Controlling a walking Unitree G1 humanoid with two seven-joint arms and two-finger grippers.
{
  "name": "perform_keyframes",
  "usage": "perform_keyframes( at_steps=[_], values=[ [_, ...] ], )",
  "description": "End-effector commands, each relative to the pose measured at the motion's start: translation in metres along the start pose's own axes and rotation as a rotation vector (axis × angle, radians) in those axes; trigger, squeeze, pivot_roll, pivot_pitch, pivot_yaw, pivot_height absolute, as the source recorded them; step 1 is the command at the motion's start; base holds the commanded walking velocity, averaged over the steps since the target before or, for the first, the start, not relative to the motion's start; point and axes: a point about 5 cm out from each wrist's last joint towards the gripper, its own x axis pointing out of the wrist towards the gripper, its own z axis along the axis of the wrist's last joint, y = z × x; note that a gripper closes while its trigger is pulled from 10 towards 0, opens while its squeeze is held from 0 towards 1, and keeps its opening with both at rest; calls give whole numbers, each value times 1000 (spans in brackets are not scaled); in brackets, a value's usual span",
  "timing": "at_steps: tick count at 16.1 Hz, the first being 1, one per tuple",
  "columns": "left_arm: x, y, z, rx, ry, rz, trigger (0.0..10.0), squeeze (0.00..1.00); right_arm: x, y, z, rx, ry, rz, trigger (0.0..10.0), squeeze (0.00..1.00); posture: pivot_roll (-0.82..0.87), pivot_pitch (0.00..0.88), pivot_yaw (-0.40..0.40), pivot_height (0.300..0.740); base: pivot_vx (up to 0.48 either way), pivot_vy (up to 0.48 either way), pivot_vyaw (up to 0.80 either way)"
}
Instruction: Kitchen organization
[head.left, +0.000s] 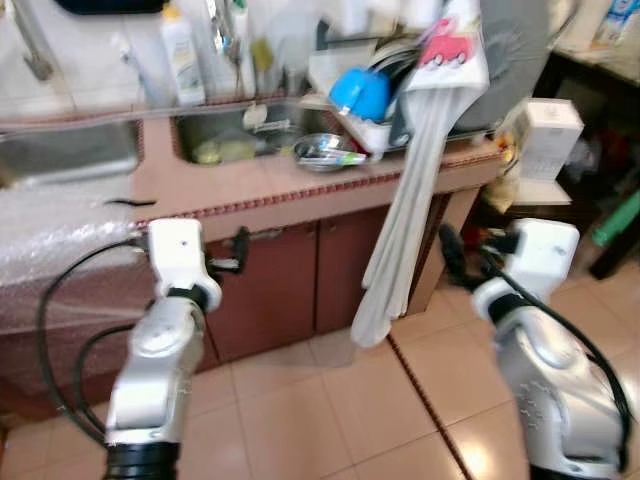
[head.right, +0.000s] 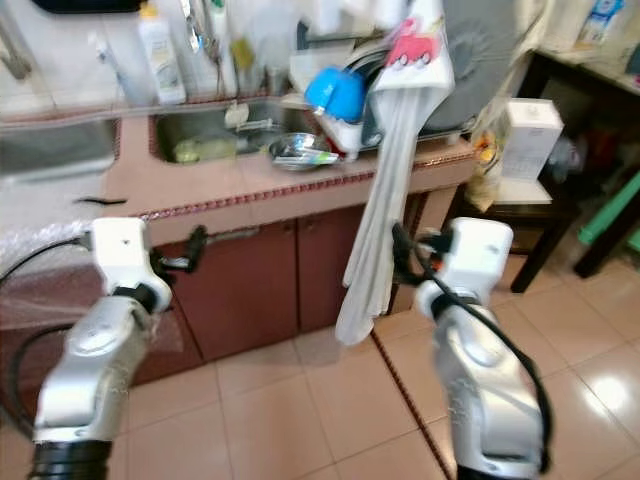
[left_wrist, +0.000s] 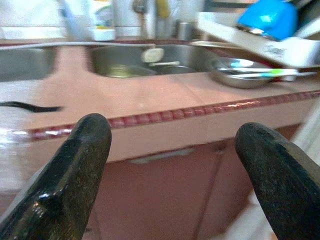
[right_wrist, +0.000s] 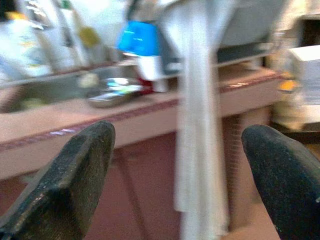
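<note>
A pink tiled counter (head.left: 250, 190) with a steel sink (head.left: 235, 135) runs in front of me. A steel bowl (head.left: 325, 152) holding utensils sits near its front edge, beside a dish rack with a blue cup (head.left: 358, 92). A long white towel (head.left: 405, 220) hangs in front of the counter down toward the floor. My left gripper (head.left: 238, 255) is open and empty in front of the counter, just above its height. My right gripper (head.left: 450, 255) is also open and empty, held beside the towel. The wrist views are blurred.
A white bottle (head.left: 182, 55) stands behind the sink. A thin black utensil (head.left: 130, 203) lies on the counter's left part, next to clear plastic wrap (head.left: 50, 235). A white box (head.left: 548, 135) sits on a dark side table at the right. Tiled floor lies below.
</note>
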Motion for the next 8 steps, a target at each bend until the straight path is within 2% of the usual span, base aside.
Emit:
perform_keyframes(
  at_steps=[1,8],
  values=[
    [0,-4,1,-2,4,-8,10000,0,-1,-4,7,-3,-23,-9,10000,0,-35,0,13,740,0,480,0],
    [1,-7,3,16,6,-17,10000,0,-1,-4,11,-4,-41,-10,10000,0,-36,0,16,740,0,480,0]
  ],
)
